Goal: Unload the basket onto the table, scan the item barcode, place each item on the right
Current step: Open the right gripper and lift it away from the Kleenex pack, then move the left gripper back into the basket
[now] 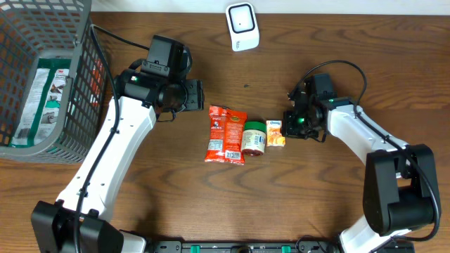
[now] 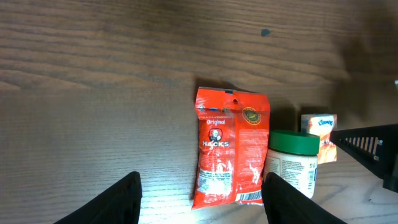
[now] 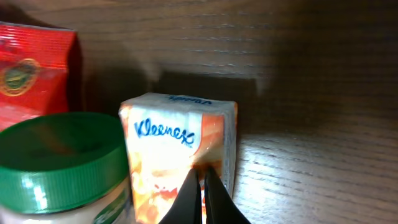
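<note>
Mid-tabletop, three goods lie in a row: a red foil snack pouch, a green-lidded white plastic jar and, rightmost, a small orange-and-white Kleenex tissue packet touching the jar. The right hand reaches in low from the right edge with its fingers pressed together at the packet's front face. Whether they pinch the wrapper cannot be told. The packet looks the likely item to scan. It should be light, soft and easily crushed, with a slick film wrapper, so the surest hold would be a gentle squeeze across its narrow sides. No barcode shows on the faces in view. Just left of the pouch, the left hand hovers with fingers spread wide and nothing between them, wrist turned so its camera looks along the row. Beyond, at the far edge, stands the white barcode scanner, well apart from the goods. A grey plastic basket fills the far-left corner.
</note>
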You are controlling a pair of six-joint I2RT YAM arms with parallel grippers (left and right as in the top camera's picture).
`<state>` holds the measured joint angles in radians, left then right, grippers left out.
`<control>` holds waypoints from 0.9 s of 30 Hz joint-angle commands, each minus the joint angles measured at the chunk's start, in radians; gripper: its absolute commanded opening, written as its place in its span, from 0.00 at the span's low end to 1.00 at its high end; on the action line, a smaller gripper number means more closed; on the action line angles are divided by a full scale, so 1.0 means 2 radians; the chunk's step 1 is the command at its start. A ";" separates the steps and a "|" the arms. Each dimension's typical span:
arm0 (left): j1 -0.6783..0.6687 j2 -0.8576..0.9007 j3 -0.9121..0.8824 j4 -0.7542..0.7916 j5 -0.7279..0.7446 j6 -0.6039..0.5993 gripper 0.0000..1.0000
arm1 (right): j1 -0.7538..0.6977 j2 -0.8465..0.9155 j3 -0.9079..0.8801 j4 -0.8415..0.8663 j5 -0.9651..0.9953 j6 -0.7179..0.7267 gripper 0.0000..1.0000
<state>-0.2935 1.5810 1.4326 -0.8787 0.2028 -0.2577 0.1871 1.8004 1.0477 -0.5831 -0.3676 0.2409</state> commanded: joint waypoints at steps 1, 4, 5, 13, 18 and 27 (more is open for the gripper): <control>0.001 -0.002 -0.005 -0.001 -0.006 0.006 0.62 | -0.002 0.013 -0.003 -0.001 0.015 0.000 0.01; 0.001 -0.002 -0.005 -0.002 -0.006 0.006 0.62 | -0.002 0.016 -0.008 -0.004 0.033 0.019 0.01; 0.001 -0.002 -0.005 -0.002 -0.006 0.006 0.63 | -0.003 0.016 -0.008 -0.006 0.043 0.024 0.01; 0.001 -0.002 -0.005 -0.005 -0.006 0.006 0.62 | -0.009 0.016 -0.013 -0.029 0.073 0.029 0.01; 0.001 -0.002 -0.005 -0.005 -0.006 0.006 0.62 | -0.008 0.016 -0.031 -0.001 0.055 0.040 0.01; 0.001 -0.002 -0.005 -0.005 -0.006 0.006 0.63 | -0.008 0.016 -0.038 0.019 0.015 0.032 0.01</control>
<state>-0.2935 1.5810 1.4326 -0.8864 0.2028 -0.2577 0.1864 1.8214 0.9943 -0.5472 -0.3161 0.3042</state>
